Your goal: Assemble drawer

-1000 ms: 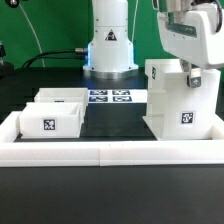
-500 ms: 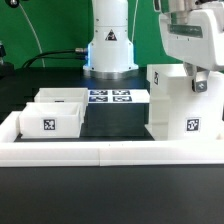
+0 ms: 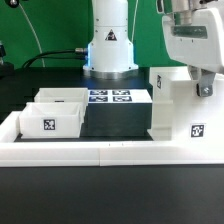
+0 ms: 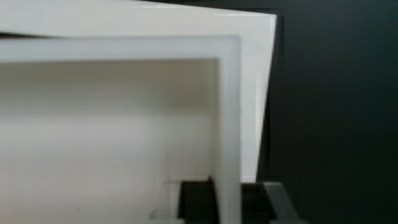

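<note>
1. The gripper (image 3: 205, 88) is clamped narrow on the top wall of the box casing (image 3: 175, 112). In the wrist view that thin wall runs straight between the two dark fingers (image 4: 194, 197)
2. Gripping a wall, not the whole body, probably lets the arm slide or turn the hollow box on the table (image 3: 115, 122) without lifting it
3. The casing stands at the exterior view's right, close to the front rail (image 3: 100, 151), well apart from the front tray (image 3: 48, 121) and rear tray (image 3: 62, 97) at the left
4. Against half a second ago, casing and gripper have shifted further right and nearer the rail; the trays and marker board (image 3: 112, 97) have not moved
</note>
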Controlling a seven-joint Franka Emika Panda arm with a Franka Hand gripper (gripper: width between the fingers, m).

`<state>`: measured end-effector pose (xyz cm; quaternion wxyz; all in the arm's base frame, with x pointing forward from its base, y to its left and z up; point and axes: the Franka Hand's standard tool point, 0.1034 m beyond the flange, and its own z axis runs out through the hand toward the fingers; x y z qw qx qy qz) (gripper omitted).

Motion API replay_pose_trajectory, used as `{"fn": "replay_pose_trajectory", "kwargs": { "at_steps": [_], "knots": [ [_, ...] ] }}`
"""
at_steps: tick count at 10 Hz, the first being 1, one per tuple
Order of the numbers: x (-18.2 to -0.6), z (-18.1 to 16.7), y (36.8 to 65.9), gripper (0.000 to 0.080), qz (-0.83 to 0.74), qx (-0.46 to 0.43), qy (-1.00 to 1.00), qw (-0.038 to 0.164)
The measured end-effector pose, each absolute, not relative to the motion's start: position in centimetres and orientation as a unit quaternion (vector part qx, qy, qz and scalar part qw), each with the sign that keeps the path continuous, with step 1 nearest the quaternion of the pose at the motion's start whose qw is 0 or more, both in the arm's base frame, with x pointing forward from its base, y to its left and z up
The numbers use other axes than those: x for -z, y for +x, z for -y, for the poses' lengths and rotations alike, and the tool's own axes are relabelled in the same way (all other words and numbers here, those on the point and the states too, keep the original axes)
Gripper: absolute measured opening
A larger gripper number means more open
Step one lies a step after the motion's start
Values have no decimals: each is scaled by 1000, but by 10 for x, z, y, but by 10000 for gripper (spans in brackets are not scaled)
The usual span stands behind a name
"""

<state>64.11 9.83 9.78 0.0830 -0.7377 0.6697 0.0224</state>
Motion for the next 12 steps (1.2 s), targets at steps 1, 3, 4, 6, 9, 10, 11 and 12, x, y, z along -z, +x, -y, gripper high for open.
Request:
{"fn": "replay_pose_trajectory", "kwargs": {
  "at_steps": [1,3,4,6,9,10,11,12],
  "knots": [
    [-98,-98,641,38,-670,-26,-738,80],
    [-98,-98,642,38,-669,-30,-738,78],
    [-98,-99,642,38,-670,-31,-738,76],
    [-98,-98,642,42,-669,-31,-739,75],
    [-98,-100,643,385,-663,-29,-744,77],
    [-99,-100,643,385,-661,-28,-746,77],
    [-99,-101,644,551,-660,-28,-747,78],
    [-99,-101,644,626,-659,-28,-747,78]
  ]
}}
